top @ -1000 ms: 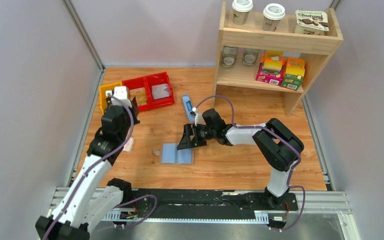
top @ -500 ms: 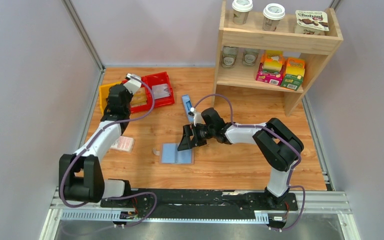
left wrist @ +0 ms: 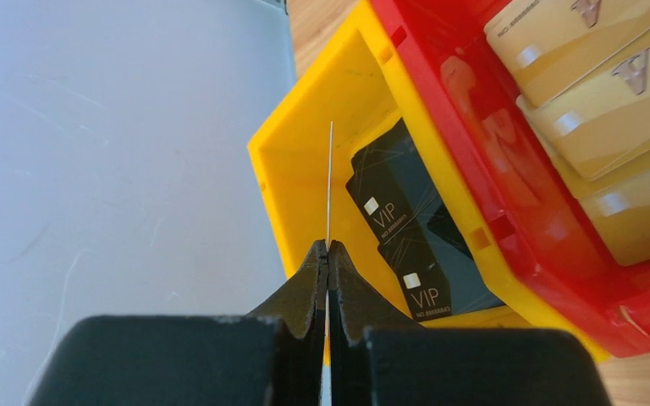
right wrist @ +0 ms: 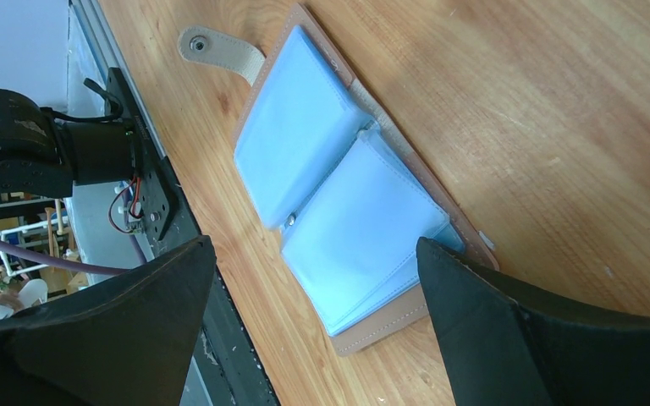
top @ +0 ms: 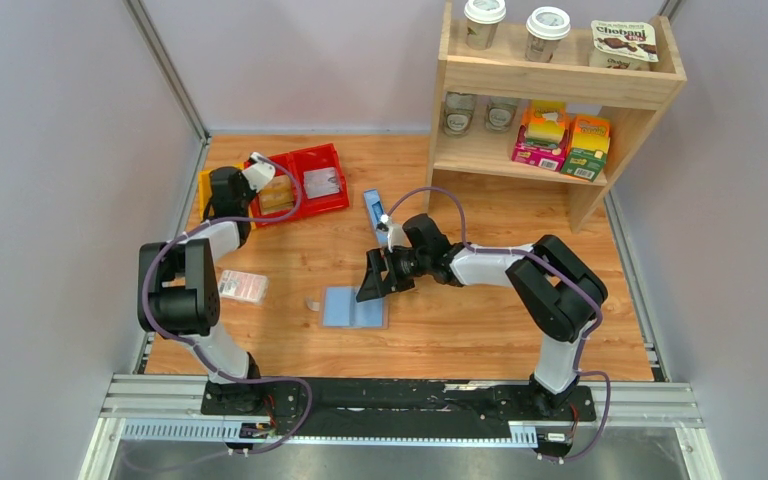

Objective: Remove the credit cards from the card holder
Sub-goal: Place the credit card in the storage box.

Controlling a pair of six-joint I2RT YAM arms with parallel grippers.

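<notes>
The card holder [top: 353, 307] lies open on the table, pale blue lining up, tan snap tab to its left; it also shows in the right wrist view [right wrist: 347, 211]. My right gripper [top: 372, 280] hovers open just above its right edge, jaws wide apart [right wrist: 315, 244], holding nothing. My left gripper [top: 218, 190] is at the yellow bin [left wrist: 305, 161], shut [left wrist: 328, 247] on a thin card seen edge-on [left wrist: 330, 186], held over the bin. Two black VIP credit cards [left wrist: 406, 228] lie inside that bin.
Red bins [top: 305, 180] with gold cards [left wrist: 592, 76] sit beside the yellow bin. A pink-and-white packet [top: 243, 287] lies left of the holder. A long blue box [top: 374, 212] lies behind the right gripper. A wooden shelf [top: 560, 90] stands at the back right.
My left arm has swung back and left, from above the pink-and-white packet to the yellow bin. My right gripper has hardly moved.
</notes>
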